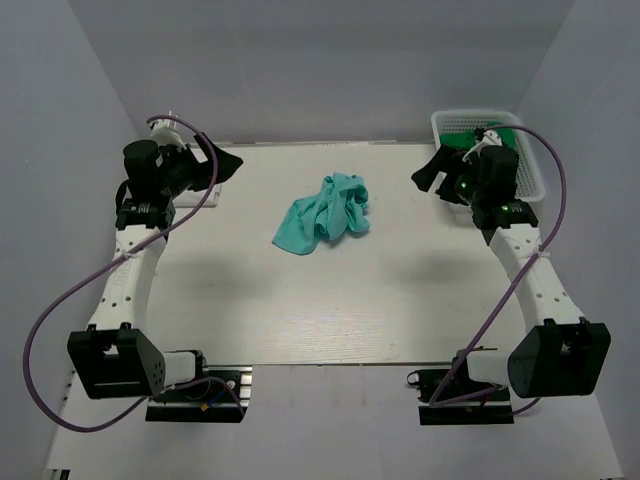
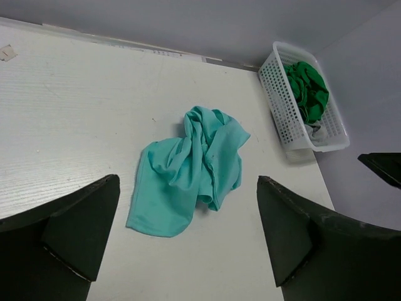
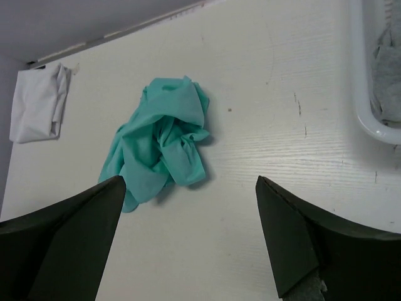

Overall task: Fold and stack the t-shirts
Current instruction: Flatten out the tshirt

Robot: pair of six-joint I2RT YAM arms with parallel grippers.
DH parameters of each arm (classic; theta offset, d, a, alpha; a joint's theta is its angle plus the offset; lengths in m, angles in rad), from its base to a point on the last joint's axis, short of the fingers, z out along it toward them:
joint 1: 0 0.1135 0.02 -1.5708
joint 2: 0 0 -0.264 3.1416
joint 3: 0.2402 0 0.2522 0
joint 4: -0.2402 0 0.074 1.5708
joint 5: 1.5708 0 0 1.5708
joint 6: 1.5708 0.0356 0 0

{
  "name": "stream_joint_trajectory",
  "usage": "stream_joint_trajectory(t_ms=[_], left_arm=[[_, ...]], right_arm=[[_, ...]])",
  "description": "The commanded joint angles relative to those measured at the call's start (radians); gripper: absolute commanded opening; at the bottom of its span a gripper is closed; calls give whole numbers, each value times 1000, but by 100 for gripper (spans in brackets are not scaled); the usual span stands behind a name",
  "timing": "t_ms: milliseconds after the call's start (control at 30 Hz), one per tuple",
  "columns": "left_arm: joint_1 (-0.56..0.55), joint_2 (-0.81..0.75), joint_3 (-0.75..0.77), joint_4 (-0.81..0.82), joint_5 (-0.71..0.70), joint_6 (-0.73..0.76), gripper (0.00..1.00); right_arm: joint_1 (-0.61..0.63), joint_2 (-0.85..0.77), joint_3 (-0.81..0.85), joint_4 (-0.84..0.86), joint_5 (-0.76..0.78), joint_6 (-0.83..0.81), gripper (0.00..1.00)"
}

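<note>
On the desk (image 1: 250, 300) the crumpled teal t-shirt (image 1: 323, 213) looks limp and light, best pinched along its flatter edge, with left end effector (image 2: 188, 182) and right end effector (image 3: 190, 179) both spread apart and empty.

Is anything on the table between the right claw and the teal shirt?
No. Only bare table lies between the right claw and the crumpled teal shirt; the top external and right wrist views both show it.

Overhead camera looks down; both wrist cameras, from opposite sides, share teal t-shirt (image 1: 322, 215)
</note>
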Motion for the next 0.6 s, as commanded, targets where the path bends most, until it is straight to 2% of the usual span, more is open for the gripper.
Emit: stream_joint_trajectory(t_ms=[0,33,167,233,300,333,567], left_arm=[[3,-73,-55,33,33,-10,100],[3,-83,-55,34,16,-22,100],[3,-61,-66,-20,40,14,100],[-7,-9,-57,-122,-39,28,100],[-16,44,-32,-193,-56,39,100],[-16,95,-22,-236,-65,52,100],[-123,216,-97,-206,-139,63,100]], right_arm=[[-5,4,41,-68,-42,-2,90],[-4,5,46,-88,-71,-20,90],[-2,-4,38,-139,-10,-50,90],[1,-2,35,-145,21,-75,90],[4,22,90,-212,7,-87,90],[10,66,107,-231,1,-101,90],[125,332,349,-361,-70,-110,90]])
